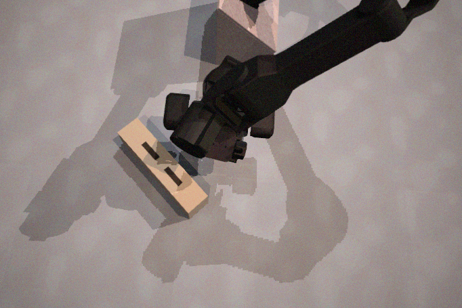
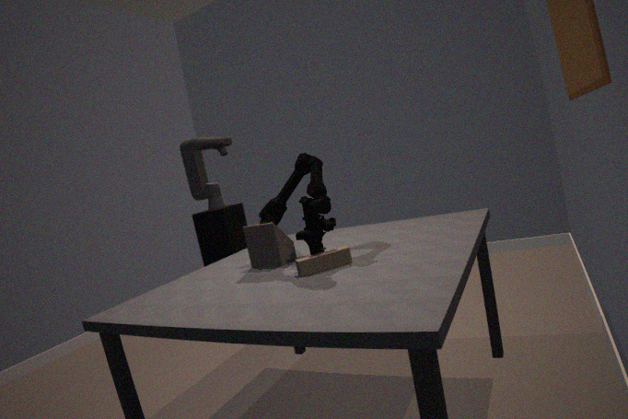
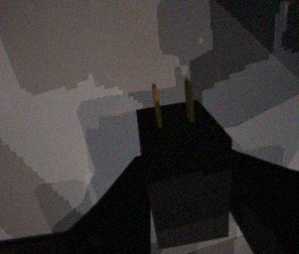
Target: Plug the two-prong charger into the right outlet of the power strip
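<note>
Standing on the counter [image 1: 354,200] [image 2: 284,302], the tan power strip [image 1: 182,194] [image 2: 324,261] lies beside the arm. The jaws [image 2: 315,250] are clamped on the black charger [image 3: 184,144], its two prongs [image 3: 190,101] bare.

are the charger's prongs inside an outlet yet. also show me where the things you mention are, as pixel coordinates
No, in the wrist view both prongs [image 3: 157,106] [image 3: 190,101] of the charger [image 3: 186,144] stand fully exposed.

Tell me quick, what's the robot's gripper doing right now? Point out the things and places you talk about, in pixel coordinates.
Gripper [image 3: 175,158]: closed on the black two-prong charger [image 3: 184,136], with both prongs sticking out bare.
</note>
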Tool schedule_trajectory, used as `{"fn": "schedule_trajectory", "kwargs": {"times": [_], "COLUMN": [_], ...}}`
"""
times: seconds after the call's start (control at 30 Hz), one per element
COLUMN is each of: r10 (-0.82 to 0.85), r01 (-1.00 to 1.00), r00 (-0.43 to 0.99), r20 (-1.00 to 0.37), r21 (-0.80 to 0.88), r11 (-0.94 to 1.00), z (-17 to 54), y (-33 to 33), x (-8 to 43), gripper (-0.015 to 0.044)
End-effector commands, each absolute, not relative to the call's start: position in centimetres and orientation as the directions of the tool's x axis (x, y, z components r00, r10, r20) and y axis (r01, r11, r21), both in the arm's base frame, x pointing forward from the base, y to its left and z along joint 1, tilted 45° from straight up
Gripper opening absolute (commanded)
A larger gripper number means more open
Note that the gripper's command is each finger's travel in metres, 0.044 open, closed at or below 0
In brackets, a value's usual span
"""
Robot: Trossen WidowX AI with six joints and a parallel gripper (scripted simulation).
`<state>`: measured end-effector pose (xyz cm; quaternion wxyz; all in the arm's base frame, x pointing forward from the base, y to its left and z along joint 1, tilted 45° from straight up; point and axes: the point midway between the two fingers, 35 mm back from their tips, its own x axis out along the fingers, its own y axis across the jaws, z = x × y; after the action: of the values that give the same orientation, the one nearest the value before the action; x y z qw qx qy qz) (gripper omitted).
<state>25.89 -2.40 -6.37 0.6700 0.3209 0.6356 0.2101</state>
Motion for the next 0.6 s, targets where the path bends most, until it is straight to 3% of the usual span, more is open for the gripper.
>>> {"fn": "schedule_trajectory", "kwargs": {"times": [0.0,0.57], "r10": [0.697,0.712], "r01": [0.196,0.484], "r00": [0.102,0.104], "r20": [-0.709,-0.695], "r21": [0.702,0.661], "r11": [0.685,0.574], "z": [-6.9,-8.7], "y": [-2.4,-2.6], "x": [25.4,24.1], "gripper": [0.0000,0.0000]}}
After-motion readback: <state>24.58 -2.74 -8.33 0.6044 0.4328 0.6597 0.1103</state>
